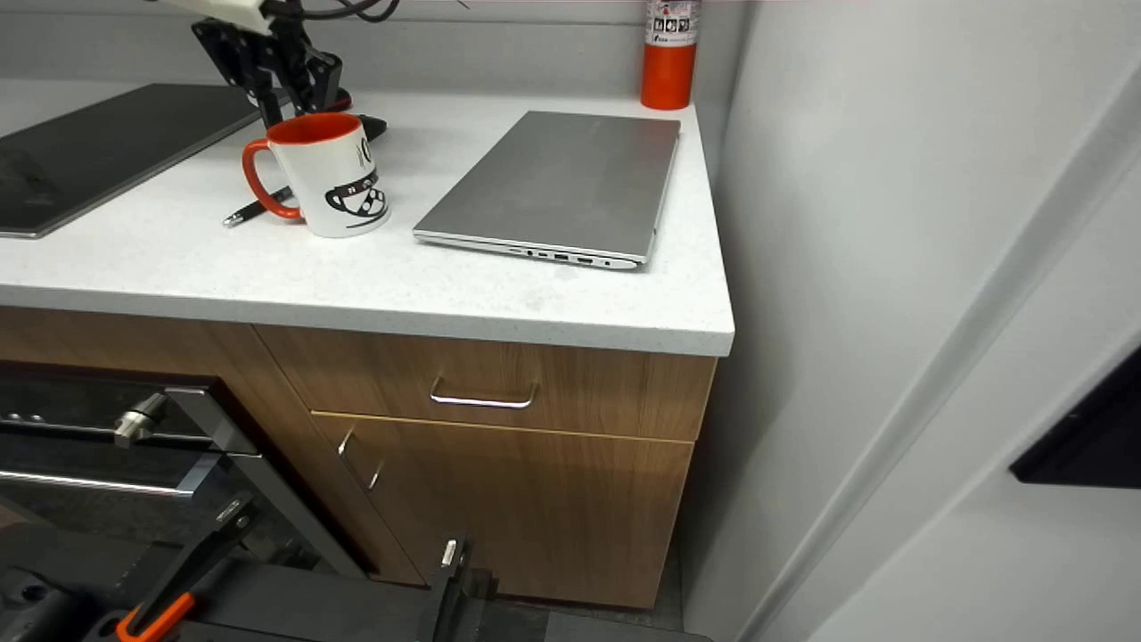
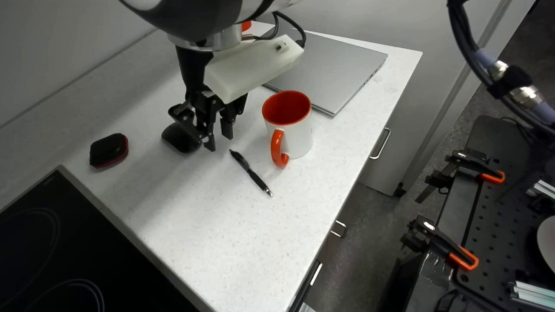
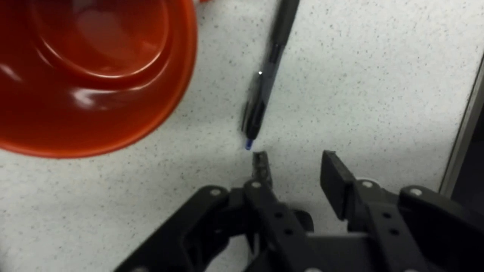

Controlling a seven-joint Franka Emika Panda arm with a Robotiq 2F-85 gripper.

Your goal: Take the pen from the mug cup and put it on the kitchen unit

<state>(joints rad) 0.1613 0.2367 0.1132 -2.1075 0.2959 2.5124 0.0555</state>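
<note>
The dark pen (image 2: pixel 250 172) lies flat on the white worktop of the kitchen unit (image 2: pixel 225 229), beside the mug cup (image 2: pixel 299 141) on its handle side. In an exterior view the pen (image 1: pixel 258 207) is partly hidden behind the red handle of the white mug (image 1: pixel 332 192). In the wrist view the pen's blue-tipped end (image 3: pixel 248 144) points at my left finger, and the red inside of the mug (image 3: pixel 109 90) shows nothing in it. My gripper (image 3: pixel 295 154) is open with nothing between its fingers. It also shows (image 2: pixel 219 138) above the worktop, just beyond the pen's end.
A dark mouse-like object (image 2: pixel 178 138) lies close behind my gripper. A small black and red case (image 2: pixel 108 149) lies near the black hob (image 2: pixel 47 247). A grey laptop (image 1: pixel 562 183) lies beyond the mug. A red canister (image 1: pixel 669 76) stands by the wall.
</note>
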